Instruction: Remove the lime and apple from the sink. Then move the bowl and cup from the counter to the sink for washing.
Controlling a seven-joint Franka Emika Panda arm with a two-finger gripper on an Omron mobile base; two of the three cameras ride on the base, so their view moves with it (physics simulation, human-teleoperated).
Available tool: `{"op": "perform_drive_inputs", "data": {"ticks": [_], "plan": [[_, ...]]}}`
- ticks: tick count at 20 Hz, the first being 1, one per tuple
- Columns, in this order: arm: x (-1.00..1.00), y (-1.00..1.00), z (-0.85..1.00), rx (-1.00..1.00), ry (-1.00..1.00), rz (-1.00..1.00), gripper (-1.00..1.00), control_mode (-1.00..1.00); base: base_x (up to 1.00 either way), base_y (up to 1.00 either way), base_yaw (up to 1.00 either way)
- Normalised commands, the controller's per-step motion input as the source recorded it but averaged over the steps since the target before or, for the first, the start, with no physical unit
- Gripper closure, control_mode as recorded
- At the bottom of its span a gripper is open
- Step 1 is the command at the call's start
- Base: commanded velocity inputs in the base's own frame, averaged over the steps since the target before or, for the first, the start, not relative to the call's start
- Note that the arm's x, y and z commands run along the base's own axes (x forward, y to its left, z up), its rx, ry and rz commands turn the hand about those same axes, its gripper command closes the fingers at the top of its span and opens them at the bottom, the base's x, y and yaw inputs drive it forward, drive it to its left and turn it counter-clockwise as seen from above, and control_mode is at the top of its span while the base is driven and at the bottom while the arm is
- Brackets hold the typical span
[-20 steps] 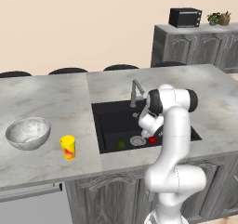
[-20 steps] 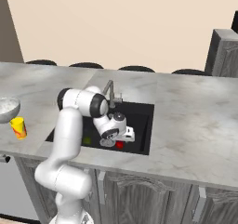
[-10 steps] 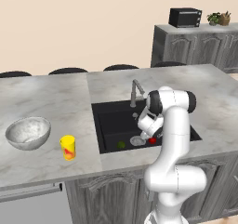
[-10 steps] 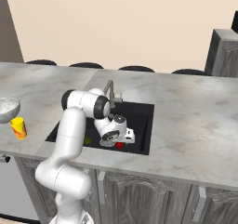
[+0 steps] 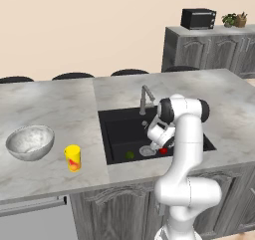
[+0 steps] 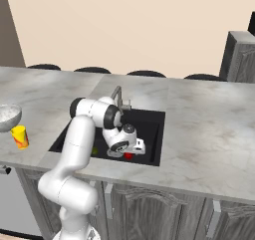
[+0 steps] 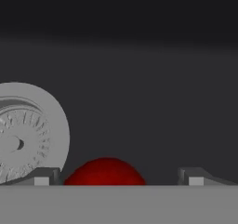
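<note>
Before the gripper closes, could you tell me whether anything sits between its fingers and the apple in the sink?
Nothing visible does. In the hand view the apple lies between the two open fingertips on the sink floor; the silver drain sits off to one side.

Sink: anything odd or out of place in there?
Yes: an apple and a lime lie on the floor of the black sink, near the silver drain. The open pincer straddles the apple. Nothing looks spilled or damaged.

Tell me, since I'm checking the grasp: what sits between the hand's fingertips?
The apple sits between the open hand's fingertips in the hand view, the silver drain beside it.
</note>
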Motion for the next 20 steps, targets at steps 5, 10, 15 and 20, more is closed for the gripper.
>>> {"op": "perform_drive_inputs", "data": {"ticks": [5,10,15,20], "plan": [[0.00,-0.01,-0.09,0.00,0.00,-0.02,-1.00,-1.00,0.00,0.00,0.00],[0.00,0.00,-0.07,0.00,0.00,-0.03,-1.00,-1.00,0.00,0.00,0.00],[-0.07,0.00,-0.07,0.00,0.00,-0.05,-1.00,-1.00,0.00,0.00,0.00],[-0.16,0.00,-0.07,0.00,0.00,-0.06,-1.00,-1.00,0.00,0.00,0.00]]}}
